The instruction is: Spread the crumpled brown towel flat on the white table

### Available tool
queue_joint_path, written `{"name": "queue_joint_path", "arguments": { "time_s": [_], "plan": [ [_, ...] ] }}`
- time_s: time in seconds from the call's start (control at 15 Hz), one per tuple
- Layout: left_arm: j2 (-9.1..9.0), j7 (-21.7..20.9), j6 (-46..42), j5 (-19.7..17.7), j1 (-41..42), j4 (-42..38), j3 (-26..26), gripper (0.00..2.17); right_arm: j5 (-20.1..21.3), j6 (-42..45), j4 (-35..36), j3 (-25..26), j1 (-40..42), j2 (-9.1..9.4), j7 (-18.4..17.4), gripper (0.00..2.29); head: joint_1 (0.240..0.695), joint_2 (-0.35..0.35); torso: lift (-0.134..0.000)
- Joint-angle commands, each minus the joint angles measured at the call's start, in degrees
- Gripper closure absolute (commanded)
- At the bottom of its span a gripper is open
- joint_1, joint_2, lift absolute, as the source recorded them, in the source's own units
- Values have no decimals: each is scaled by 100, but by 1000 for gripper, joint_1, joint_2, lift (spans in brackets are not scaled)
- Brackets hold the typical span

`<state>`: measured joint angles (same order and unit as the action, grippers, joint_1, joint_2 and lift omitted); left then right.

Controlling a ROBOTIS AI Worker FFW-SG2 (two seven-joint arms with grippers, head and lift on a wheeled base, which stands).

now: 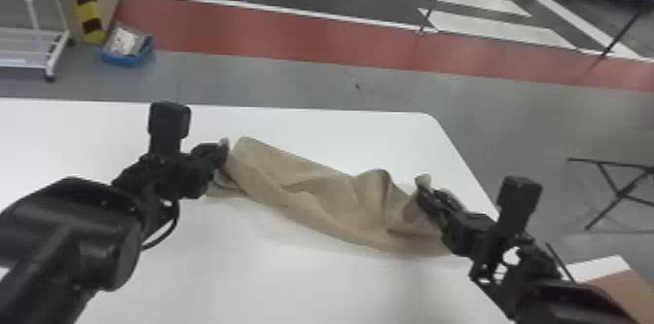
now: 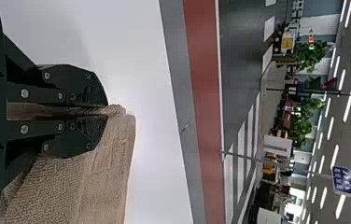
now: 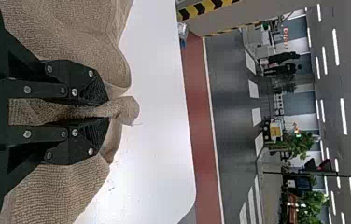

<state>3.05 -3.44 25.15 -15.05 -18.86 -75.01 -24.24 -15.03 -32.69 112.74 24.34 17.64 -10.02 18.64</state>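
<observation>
The brown towel (image 1: 316, 196) stretches in loose folds between both grippers over the white table (image 1: 292, 274). At its left end my left gripper (image 1: 225, 150) grips the cloth; in the left wrist view the left gripper (image 2: 106, 112) is shut on a thin fold of the towel (image 2: 103, 177), a small bit poking past the tips. My right gripper (image 1: 422, 191) holds the towel's right end. In the right wrist view the right gripper (image 3: 108, 109) is closed on a bunched strip of the towel (image 3: 71, 28), with a knob of cloth beyond the tips and more cloth on either side.
The table's far edge (image 1: 292, 109) runs behind the towel, and its right edge slants down close to my right gripper. A brown and white box (image 1: 618, 279) is at the lower right. On the floor beyond are a blue tray (image 1: 127, 48) and a white rack (image 1: 36, 38).
</observation>
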Motion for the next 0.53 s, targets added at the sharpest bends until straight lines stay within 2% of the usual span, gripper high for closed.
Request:
{"name": "queue_joint_path", "arguments": {
  "time_s": [0.0, 0.07, 0.2, 0.33, 0.47],
  "plan": [
    [135, 37, 258, 11, 287, -691, 112, 1720, 0, 3, 82, -8, 29, 0, 8, 971, 695, -350, -124],
    [258, 107, 399, -15, 454, -1104, 235, 1720, 0, -15, 170, 9, 46, 0, 0, 971, 695, -350, -124],
    [636, 186, 715, -147, 735, -2009, 428, 1720, -35, -15, 416, 123, 134, -9, 8, 971, 695, -350, -124],
    [987, 274, 997, -472, 1095, -3002, 727, 1720, -158, -15, 688, 290, 196, -26, 0, 967, 695, -350, -124],
    [1146, 327, 1243, -595, 1473, -3793, 1123, 1720, -281, -85, 820, 449, 152, -141, -44, 967, 695, -344, -124]
  ]
}}
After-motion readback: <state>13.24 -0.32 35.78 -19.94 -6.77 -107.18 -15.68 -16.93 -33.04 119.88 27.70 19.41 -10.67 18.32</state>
